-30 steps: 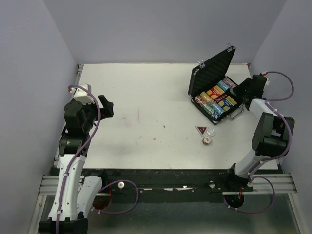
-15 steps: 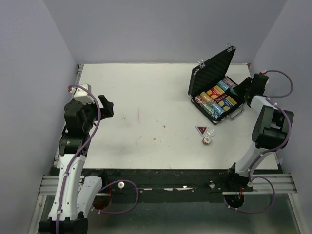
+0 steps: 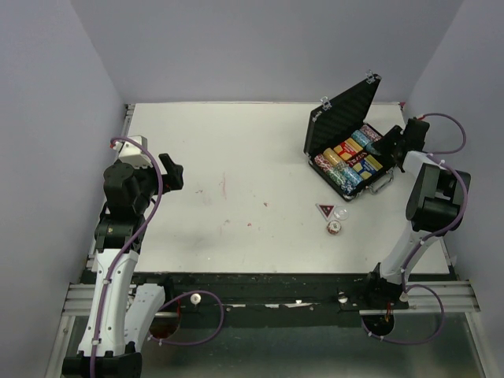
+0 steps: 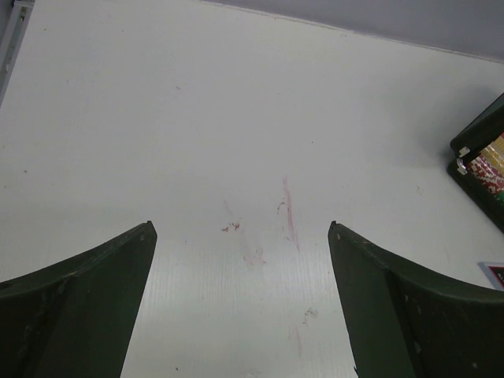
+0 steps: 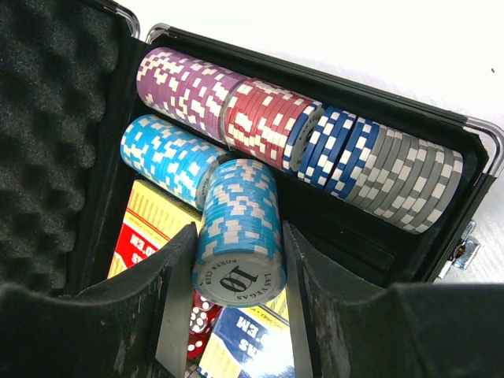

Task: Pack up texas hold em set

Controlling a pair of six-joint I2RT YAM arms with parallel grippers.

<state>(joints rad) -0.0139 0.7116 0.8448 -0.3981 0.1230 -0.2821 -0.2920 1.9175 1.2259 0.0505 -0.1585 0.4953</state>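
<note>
Right end effector (image 5: 238, 236) clamped on light-blue-and-white poker chip roll (image 5: 236, 209), over open black ribbed case (image 3: 344, 118) at table (image 3: 236, 157) far right corner, bare slot just beside. Left end effector (image 4: 240, 228) wide apart, far off.

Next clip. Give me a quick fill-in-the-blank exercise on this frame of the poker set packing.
1. The right gripper is shut on a chip stack coloured light ____.
2. The case stands with its lid ____.
3. The left gripper, jaws wide, holds ____.
4. The triangular marker, clear disc and small chip stack lie on the table, ____ the case.

Missing words: blue; open; nothing; outside
</note>
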